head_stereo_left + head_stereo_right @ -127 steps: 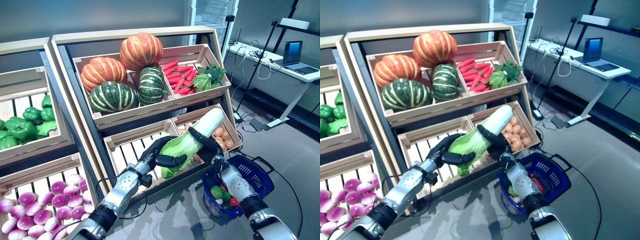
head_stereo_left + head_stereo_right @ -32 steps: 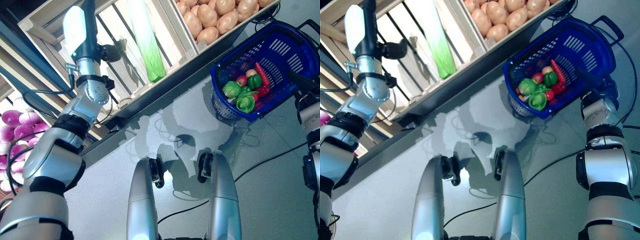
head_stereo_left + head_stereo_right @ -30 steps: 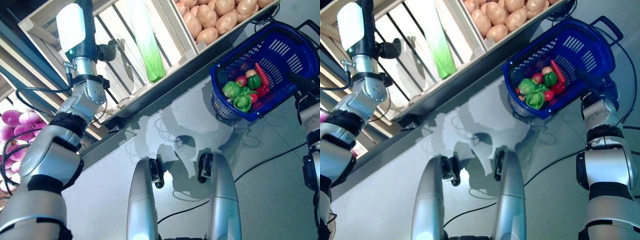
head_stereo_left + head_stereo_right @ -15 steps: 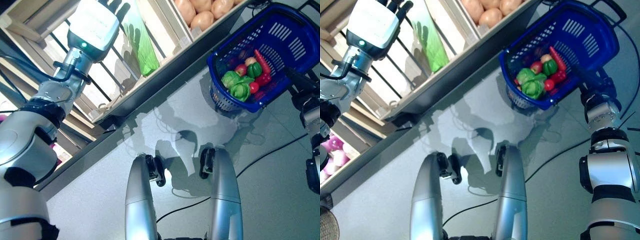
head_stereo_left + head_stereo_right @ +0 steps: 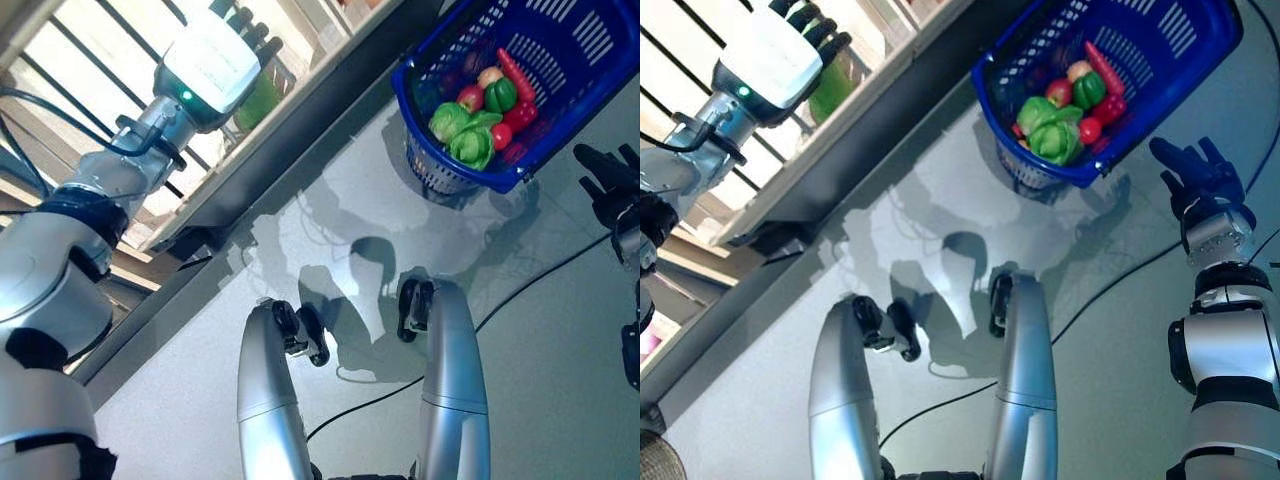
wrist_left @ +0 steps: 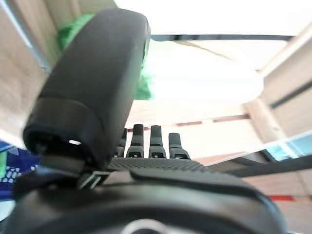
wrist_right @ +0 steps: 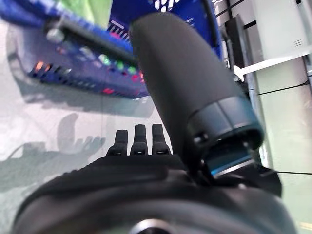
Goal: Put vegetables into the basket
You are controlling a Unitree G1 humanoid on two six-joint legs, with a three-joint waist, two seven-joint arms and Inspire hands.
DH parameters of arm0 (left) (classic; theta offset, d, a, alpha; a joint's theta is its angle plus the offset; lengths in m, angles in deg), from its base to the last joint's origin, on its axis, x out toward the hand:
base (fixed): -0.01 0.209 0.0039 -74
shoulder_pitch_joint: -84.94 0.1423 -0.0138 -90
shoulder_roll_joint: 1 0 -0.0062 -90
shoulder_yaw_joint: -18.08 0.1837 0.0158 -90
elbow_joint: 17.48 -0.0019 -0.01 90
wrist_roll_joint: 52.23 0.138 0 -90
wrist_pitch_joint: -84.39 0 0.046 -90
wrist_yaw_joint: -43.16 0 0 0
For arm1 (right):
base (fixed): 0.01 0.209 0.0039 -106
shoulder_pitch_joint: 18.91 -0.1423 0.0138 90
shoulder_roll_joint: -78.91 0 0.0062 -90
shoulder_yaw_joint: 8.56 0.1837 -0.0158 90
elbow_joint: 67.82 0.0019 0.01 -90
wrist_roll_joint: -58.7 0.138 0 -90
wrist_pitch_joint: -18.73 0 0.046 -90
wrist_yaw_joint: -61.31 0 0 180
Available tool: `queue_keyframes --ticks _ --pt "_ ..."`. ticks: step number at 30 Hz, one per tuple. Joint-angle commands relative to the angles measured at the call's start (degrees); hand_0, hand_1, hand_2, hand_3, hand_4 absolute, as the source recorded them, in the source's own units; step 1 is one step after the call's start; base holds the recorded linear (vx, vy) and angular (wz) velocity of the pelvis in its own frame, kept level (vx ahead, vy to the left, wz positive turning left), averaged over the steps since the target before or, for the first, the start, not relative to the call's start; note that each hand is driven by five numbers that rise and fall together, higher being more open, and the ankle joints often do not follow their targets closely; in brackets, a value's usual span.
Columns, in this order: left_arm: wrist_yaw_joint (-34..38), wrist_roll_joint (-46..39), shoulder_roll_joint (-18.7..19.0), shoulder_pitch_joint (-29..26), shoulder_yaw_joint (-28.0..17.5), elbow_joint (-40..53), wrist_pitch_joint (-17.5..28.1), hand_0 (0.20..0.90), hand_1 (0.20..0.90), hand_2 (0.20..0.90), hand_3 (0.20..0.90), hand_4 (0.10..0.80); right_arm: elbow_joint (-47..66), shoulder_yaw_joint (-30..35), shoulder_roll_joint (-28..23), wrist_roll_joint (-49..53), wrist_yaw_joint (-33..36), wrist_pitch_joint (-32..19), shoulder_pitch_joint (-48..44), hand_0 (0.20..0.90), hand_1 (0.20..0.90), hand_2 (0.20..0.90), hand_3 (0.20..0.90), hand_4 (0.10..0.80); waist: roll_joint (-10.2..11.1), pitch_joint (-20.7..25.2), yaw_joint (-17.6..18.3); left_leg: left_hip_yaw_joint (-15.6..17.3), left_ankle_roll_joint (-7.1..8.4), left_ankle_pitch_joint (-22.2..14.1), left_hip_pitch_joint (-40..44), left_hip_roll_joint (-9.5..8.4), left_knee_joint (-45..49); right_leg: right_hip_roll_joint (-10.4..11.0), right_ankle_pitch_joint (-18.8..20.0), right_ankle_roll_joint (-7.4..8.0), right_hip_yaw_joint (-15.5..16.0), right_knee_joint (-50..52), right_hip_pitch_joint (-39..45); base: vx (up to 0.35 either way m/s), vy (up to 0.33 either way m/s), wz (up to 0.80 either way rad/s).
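Observation:
The blue basket (image 5: 560, 95) stands on the floor at the upper right. It holds green leafy vegetables (image 5: 452, 122), a long red pepper (image 5: 512, 72), a small green pepper and round red ones. My left hand (image 5: 212, 62) reaches into the stand's lower crate, fingers straight, beside the green leafy end of a long cabbage (image 5: 260, 100). In the left wrist view the open hand (image 6: 92, 87) faces the cabbage's pale body (image 6: 204, 80) without closing on it. My right hand (image 5: 605, 185) is open and empty, just beside the basket's near side, which shows past it in the right wrist view (image 7: 92, 63).
The wooden stand's dark lower ledge (image 5: 300, 135) runs slantwise between my left hand and the basket. Grey floor (image 5: 330, 230) lies between the stand and the basket.
The whole view has tipped further down. My left hand has reached deeper into the crate toward the cabbage's leafy end. My right hand now sits a little apart from the basket's rim.

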State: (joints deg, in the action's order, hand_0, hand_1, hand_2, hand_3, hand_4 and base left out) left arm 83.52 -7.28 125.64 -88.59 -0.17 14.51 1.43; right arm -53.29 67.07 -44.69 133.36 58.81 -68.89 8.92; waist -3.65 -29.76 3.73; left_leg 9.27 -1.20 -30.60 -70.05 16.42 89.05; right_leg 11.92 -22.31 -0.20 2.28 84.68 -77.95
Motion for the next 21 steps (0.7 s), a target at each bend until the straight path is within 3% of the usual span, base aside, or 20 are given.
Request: queue_keyframes --ticks 1,6,12,14,15,16,17,21 --pt "-3.9 -2.5 4.1 -10.0 3.0 -4.0 -0.1 0.900 0.900 0.900 0.900 0.800 1.9 0.3 -4.7 3.6 -2.6 -2.7 -0.1 0.900 0.900 0.900 0.900 0.800 0.3 4.2 1.8 -2.7 -0.03 -4.4 -1.9 0.06 -0.6 4.6 -1.4 -0.16 1.6 -3.9 4.6 -0.006 0.003 -0.04" --pt "-16.2 -8.0 2.3 -8.3 3.5 -7.9 -0.6 0.900 0.900 0.900 0.900 0.800 1.3 -0.4 -4.8 3.6 -2.9 -2.8 -2.1 0.900 0.900 0.900 0.900 0.800 0.6 5.1 2.1 -3.3 -0.12 -5.3 -3.5 0.83 1.5 4.8 -2.3 -0.32 1.2 -1.8 2.9 0.003 0.006 -0.02" --pt "-21.0 -14.5 2.7 -6.3 1.3 -11.2 -3.0 0.900 0.900 0.900 0.900 0.800 2.4 0.2 -5.0 5.3 -4.4 -2.9 -1.1 0.900 0.900 0.900 0.900 0.800 1.0 5.6 2.1 -3.8 -0.18 -5.4 -5.1 1.40 2.5 4.6 -2.1 -0.42 1.0 -1.0 1.3 0.002 0.023 -0.04" --pt "-21.5 -15.0 3.3 -5.8 0.5 -11.3 -3.2 0.820 0.820 0.820 0.820 0.747 3.3 1.0 -5.3 5.4 -4.9 -3.0 -0.1 0.900 0.900 0.900 0.900 0.800 1.1 5.7 2.2 -3.8 -0.16 -5.3 -5.2 1.50 2.3 4.7 -1.9 -0.45 1.0 -1.2 1.1 -0.015 0.039 -0.16" --pt "-21.9 -15.6 3.7 -5.3 -0.1 -11.3 -3.6 0.535 0.535 0.535 0.535 0.557 3.8 1.5 -5.4 5.9 -5.0 -3.5 0.6 0.900 0.900 0.900 0.900 0.800 1.2 5.8 2.1 -4.0 -0.12 -5.3 -5.7 1.58 2.5 4.7 -1.9 -0.47 0.9 -1.0 0.7 -0.024 0.046 -0.15" --pt "-22.1 -15.6 3.9 -5.1 -0.3 -11.4 -3.7 0.448 0.448 0.448 0.448 0.499 4.2 1.7 -5.5 6.3 -4.9 -3.6 1.0 0.900 0.900 0.900 0.900 0.800 1.2 5.9 2.1 -4.0 -0.16 -5.3 -5.9 1.62 2.6 4.9 -2.0 -0.50 1.0 -1.0 0.6 -0.028 0.044 -0.08" --pt "-22.1 -15.9 4.1 -4.7 -0.6 -11.6 -4.0 0.300 0.300 0.300 0.300 0.400 4.4 2.2 -5.6 6.6 -5.1 -3.7 1.5 0.900 0.900 0.900 0.900 0.800 1.3 5.9 2.2 -4.0 -0.21 -5.2 -5.8 1.69 2.4 5.0 -1.9 -0.51 1.1 -1.2 0.7 -0.029 0.045 -0.06" --pt "-18.2 -16.5 5.3 -2.8 -2.3 -12.3 -5.4 0.300 0.300 0.300 0.300 0.400 5.7 3.3 -6.0 7.6 -5.2 -3.8 2.8 0.900 0.900 0.900 0.900 0.800 1.4 6.5 2.0 -3.9 -0.07 -4.9 -5.2 1.84 1.5 5.3 -1.8 -0.52 1.4 -2.0 1.3 -0.019 0.050 -0.02"
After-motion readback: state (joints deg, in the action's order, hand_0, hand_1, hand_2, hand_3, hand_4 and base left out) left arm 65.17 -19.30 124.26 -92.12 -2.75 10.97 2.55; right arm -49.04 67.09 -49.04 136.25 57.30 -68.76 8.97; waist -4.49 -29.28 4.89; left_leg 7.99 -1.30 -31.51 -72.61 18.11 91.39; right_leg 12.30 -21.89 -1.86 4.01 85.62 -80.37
